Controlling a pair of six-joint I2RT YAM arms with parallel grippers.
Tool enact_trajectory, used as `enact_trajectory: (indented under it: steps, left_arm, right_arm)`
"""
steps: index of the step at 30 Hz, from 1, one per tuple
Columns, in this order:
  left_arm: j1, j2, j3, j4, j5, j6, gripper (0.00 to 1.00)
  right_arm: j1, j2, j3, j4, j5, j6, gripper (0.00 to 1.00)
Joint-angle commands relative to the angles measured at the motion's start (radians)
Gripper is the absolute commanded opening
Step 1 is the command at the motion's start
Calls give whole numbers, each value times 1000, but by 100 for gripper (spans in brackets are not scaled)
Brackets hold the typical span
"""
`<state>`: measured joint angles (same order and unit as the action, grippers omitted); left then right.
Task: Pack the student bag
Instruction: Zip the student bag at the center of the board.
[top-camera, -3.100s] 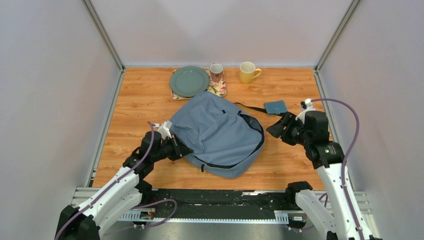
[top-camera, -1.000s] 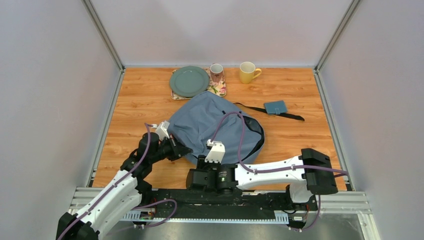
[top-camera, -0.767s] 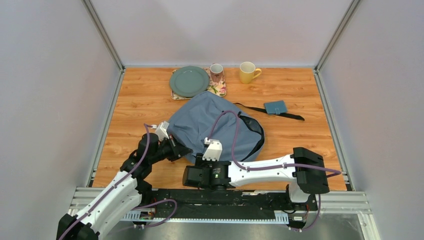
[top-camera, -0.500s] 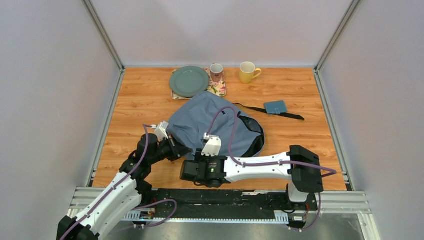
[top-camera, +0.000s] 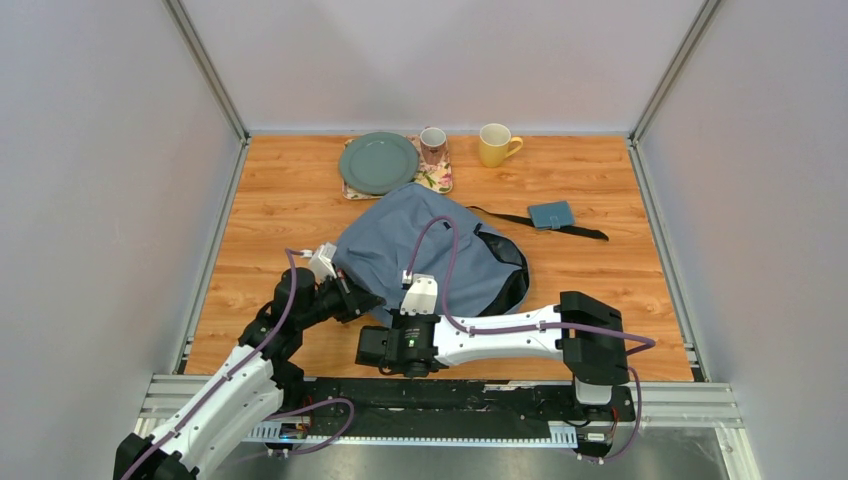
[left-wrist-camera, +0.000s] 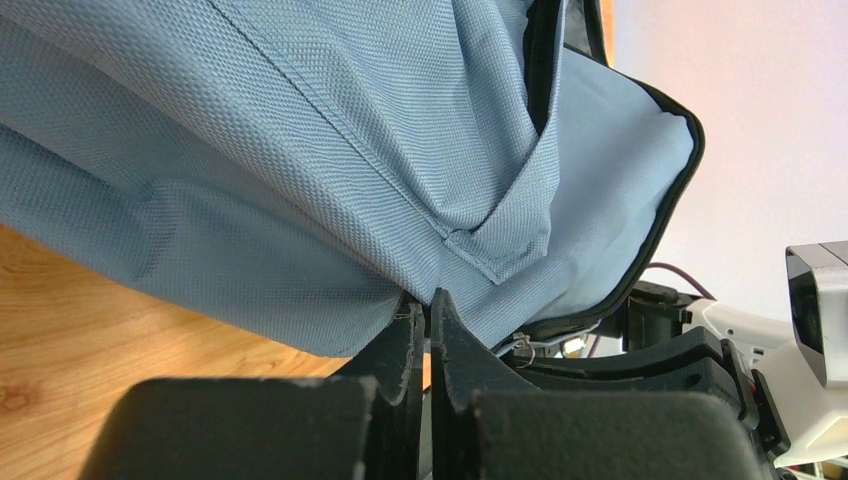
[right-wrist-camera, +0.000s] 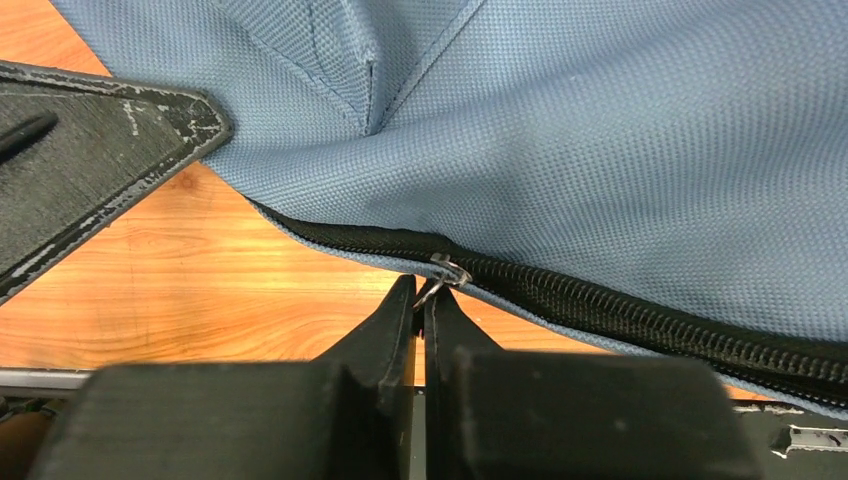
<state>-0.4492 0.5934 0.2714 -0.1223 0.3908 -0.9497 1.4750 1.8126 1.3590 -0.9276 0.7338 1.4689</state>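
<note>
You are working on an orange wood-grain table (top-camera: 280, 210), closed in by plain pale walls (top-camera: 440, 60) on three sides, with metal posts (top-camera: 205, 70) in the far corners.

Count of things:
- One student bag (top-camera: 400, 250), lying in the middle of the frame.
- One green plate (top-camera: 378, 162), at upper centre on one floral mat (top-camera: 437, 180).
- Two mugs, a patterned one (top-camera: 433, 145) and a yellow one (top-camera: 495, 145).
- One teal case (top-camera: 551, 215), right of the bag and resting on a black strap (top-camera: 590, 234).

Your left gripper (left-wrist-camera: 428, 300) is clamped on the bag's lower left fabric edge. Your right gripper (right-wrist-camera: 422, 295) has its fingers pressed together on the metal zipper pull (right-wrist-camera: 441, 271) at the bag's near edge.
</note>
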Motion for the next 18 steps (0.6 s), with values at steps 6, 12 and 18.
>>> enact_trajectory:
  steps: [6, 12, 18]
  left_arm:
    - [0, -29, 8, 4, 26, 17, 0]
    - [1, -35, 11, -33, -12, 46, 0]
    - [1, -24, 22, -49, -24, 66, 0]
  right_arm:
    - [-8, -84, -23, 22, 64, -47, 0]
    - [-8, -263, -239, 252, -19, -140, 0]
    - [-9, -371, -345, 293, -76, -163, 0]
